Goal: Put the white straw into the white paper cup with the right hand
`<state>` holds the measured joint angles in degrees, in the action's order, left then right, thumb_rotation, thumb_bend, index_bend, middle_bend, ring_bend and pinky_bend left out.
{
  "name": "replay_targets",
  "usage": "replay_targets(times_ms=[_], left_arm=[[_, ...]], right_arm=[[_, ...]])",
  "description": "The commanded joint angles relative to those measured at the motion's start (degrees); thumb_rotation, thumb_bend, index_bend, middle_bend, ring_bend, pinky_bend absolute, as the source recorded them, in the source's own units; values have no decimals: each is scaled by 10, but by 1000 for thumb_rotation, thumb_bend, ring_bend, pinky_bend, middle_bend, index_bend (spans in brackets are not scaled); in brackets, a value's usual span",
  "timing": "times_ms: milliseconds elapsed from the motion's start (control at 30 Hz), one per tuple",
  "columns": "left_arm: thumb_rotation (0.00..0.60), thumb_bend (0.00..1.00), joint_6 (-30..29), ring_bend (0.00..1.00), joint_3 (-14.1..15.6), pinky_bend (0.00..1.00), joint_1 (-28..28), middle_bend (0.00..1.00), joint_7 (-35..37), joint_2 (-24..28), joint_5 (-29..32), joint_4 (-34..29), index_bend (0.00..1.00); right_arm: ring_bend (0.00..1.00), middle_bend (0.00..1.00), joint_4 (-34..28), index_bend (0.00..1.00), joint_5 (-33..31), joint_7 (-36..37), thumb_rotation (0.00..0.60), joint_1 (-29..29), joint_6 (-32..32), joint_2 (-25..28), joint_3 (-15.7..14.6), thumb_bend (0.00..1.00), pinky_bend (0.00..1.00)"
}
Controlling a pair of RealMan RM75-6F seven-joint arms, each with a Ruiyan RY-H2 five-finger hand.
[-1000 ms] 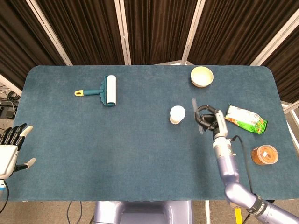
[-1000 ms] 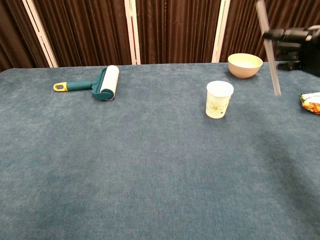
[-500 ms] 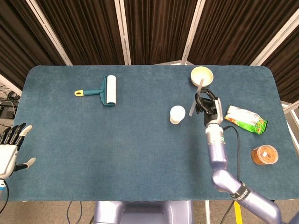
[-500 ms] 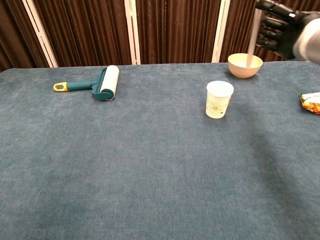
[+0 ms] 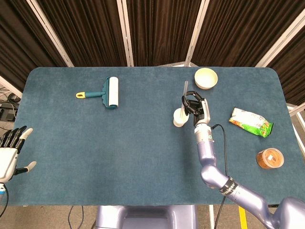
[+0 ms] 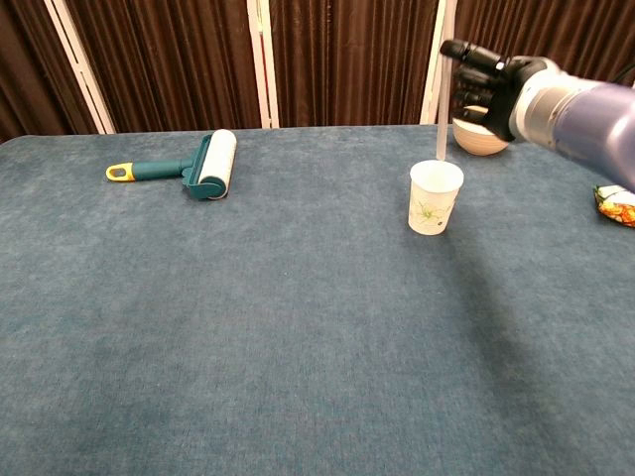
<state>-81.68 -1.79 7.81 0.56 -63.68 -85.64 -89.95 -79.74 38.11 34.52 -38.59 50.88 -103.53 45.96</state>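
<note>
White straw stands near-vertical directly above the white paper cup, lower end at its rim (entry unclear). Right hand grasps it; left hand, well away, lies released.
</note>
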Motion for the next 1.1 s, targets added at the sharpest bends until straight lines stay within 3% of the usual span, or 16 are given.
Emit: replay_targets(times_ms=[33, 933, 1100], left_arm=[[600, 182, 1, 0, 0, 0, 0, 0, -1, 0, 0, -1, 48], [600, 195, 3, 0, -1, 0, 1, 0, -7, 1, 6, -4, 48], [600, 195, 3, 0, -1, 0, 1, 0, -8, 1, 6, -5, 48]], right_arm=[[914, 1000, 22, 597, -5, 5, 600, -10, -7, -11, -9, 394, 836], [914, 1000, 126, 597, -1, 60, 600, -37, -47, -32, -1, 376, 836], [914, 1000, 128, 592, 9, 66, 600, -34, -48, -37, -10, 323, 821]])
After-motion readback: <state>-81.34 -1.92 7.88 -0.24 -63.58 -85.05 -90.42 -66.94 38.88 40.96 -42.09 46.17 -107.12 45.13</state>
